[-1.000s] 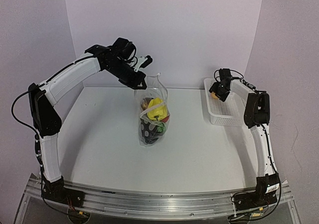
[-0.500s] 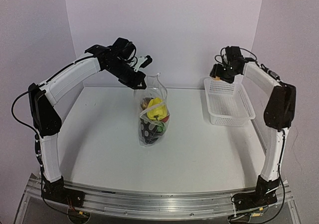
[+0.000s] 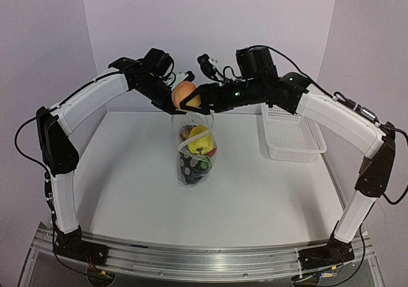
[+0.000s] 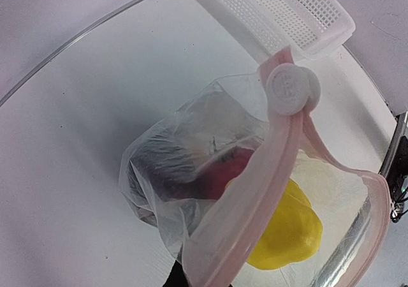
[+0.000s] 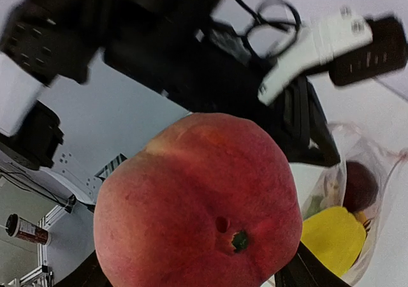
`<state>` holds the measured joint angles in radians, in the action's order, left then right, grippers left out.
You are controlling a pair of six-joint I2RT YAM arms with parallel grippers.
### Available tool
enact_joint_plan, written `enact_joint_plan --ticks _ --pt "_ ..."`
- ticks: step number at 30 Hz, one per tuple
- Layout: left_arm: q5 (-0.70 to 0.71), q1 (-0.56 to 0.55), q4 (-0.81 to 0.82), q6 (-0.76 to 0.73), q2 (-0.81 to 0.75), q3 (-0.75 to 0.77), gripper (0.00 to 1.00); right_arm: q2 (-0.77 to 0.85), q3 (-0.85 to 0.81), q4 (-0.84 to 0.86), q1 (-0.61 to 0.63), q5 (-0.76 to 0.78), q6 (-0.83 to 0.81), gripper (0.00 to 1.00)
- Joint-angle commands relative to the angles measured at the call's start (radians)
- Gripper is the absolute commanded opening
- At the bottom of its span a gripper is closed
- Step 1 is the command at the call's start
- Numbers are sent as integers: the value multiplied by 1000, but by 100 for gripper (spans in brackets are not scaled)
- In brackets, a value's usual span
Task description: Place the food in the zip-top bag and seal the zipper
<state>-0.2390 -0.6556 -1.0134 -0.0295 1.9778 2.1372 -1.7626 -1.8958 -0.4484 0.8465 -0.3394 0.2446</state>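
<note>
The zip-top bag (image 3: 196, 152) stands upright mid-table, holding yellow (image 3: 199, 139), red and dark food. My left gripper (image 3: 180, 106) is shut on the bag's mouth edge and holds it up. In the left wrist view the zipper (image 4: 264, 172) runs as a pinkish strip across the bag (image 4: 191, 147), with yellow food (image 4: 287, 229) and red food (image 4: 223, 172) inside. My right gripper (image 3: 193, 97) is shut on a peach (image 3: 185, 95), just above the bag's mouth, next to the left gripper. The peach (image 5: 197, 204) fills the right wrist view, with the bag (image 5: 350, 191) below it.
The white perforated basket (image 3: 290, 132) stands at the right back of the table, and its corner shows in the left wrist view (image 4: 280, 13). The two arms nearly meet above the bag. A lilac wall stands close behind.
My right arm has swung left from the basket, carrying the peach to just above the bag's mouth. The left arm and the bag have not moved.
</note>
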Motion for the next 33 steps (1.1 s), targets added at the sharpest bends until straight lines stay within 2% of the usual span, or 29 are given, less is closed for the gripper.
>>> enact_joint_plan --ticks 1,4,11,17,21,29,33 --pt "3 4 -1 -8 -66 23 0 -20 69 1 1 36 44 50" --pt "-4 4 -1 -8 -67 24 0 -36 83 -2 2 105 53 49" --pt "-26 -2 1 -4 -68 22 0 -94 57 -89 1 403 100 46" --pt "-90 -14 -4 -8 -66 37 0 -188 -29 -209 5 514 88 49" --pt "-139 -15 -8 -5 -67 37 0 -217 -93 -231 27 560 41 58" --pt "-203 -3 8 31 -68 -15 0 -250 -221 -310 95 581 -56 91" --pt "-180 18 17 68 -67 -23 0 -215 -223 -323 109 572 -69 95"
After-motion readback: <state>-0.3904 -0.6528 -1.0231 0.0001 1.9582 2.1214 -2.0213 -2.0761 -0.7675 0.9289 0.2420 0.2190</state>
